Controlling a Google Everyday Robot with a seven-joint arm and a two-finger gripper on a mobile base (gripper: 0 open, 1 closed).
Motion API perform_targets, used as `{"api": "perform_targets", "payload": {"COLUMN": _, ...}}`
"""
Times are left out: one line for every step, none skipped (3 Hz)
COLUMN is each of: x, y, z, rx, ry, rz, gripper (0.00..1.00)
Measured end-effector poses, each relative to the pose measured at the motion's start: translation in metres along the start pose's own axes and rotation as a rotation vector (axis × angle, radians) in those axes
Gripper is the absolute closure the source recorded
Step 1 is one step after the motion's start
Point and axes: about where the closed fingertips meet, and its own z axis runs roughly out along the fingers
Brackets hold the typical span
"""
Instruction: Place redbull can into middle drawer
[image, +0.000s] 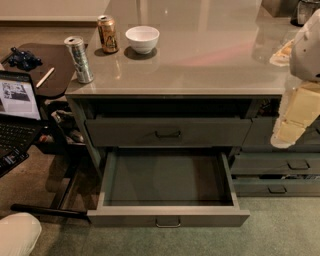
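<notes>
The redbull can (79, 59), tall, slim and silver-grey, stands upright at the left front corner of the grey countertop (210, 55). The middle drawer (167, 216) is pulled out wide below the closed top drawer (167, 132); its inside is bare and its silver handle is at front centre. My gripper (286, 134), on a cream-white arm, hangs at the right edge of the view in front of the neighbouring drawer stack. It is far to the right of the can and above the right of the open drawer, with nothing visible in it.
A shorter gold-brown can (107, 34) and a white bowl (142, 39) stand on the counter behind the redbull can. A laptop (17, 107) and a dark side table (47, 62) are at the left. Narrower drawers (280, 172) are at the right.
</notes>
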Motion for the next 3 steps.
{"api": "perform_targets", "payload": {"x": 0.000, "y": 0.000, "z": 0.000, "rx": 0.000, "ry": 0.000, "rz": 0.000, "gripper": 0.00}}
{"api": "perform_targets", "payload": {"x": -0.007, "y": -0.005, "z": 0.001, "rx": 0.003, "ry": -0.029, "rz": 0.015, "gripper": 0.00}}
{"api": "perform_targets", "payload": {"x": -0.027, "y": -0.019, "z": 0.016, "rx": -0.004, "ry": -0.147, "rz": 0.090, "gripper": 0.00}}
